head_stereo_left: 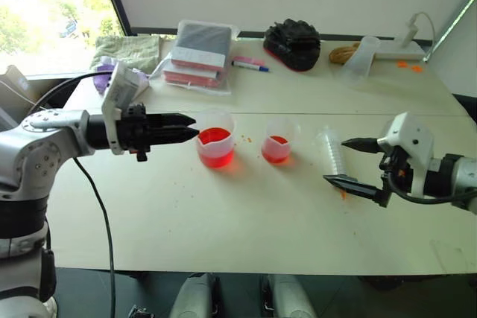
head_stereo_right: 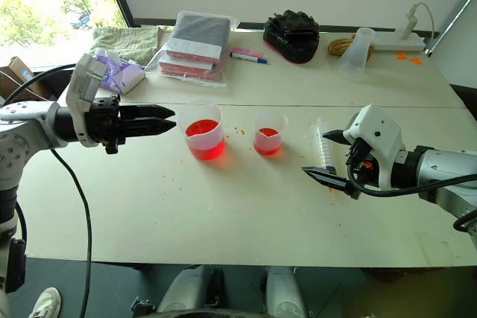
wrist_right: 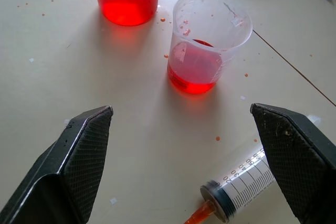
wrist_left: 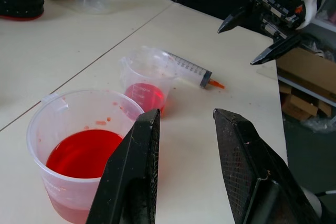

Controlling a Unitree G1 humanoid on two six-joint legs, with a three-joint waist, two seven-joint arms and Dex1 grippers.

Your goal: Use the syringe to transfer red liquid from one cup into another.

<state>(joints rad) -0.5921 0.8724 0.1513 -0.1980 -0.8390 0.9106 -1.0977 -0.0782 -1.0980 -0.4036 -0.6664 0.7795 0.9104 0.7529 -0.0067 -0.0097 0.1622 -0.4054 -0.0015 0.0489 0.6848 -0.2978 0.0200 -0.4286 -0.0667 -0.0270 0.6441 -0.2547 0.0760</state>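
The syringe (wrist_right: 242, 184) lies flat on the worktop (head_stereo_left: 223, 221), a clear plastic barrel printed with black graduation marks, a dark seal ring near its front end and a small orange nozzle tip. It rests to the robot's right of the smaller cup (head_stereo_left: 277, 141), with its nozzle end toward the robot. The right gripper (head_stereo_left: 350, 163) hovers just beside the syringe with its jaws spread wide and nothing between them; the barrel lies near the upper finger and the tip near the lower one. The smaller cup holds a shallow layer of red liquid (wrist_right: 195, 72), and the larger cup (head_stereo_left: 215, 137), to its left, holds a deeper pool. The left gripper (head_stereo_left: 190, 135) points level toward the larger cup's rim, its jaws partly parted and empty. The right wrist view resolves the graduation marks and the red droplets scattered on the worktop, which the head views render faintly. The left wrist view shows the pouring spout on the larger cup and the syringe lying behind the smaller cup. The head views show the back of the worktop: a frosted beaker (head_stereo_left: 360, 56), a blue-capped marker (head_stereo_left: 250, 66), a stack of flat packages (head_stereo_left: 198, 53) and a black bundle (head_stereo_left: 292, 42).
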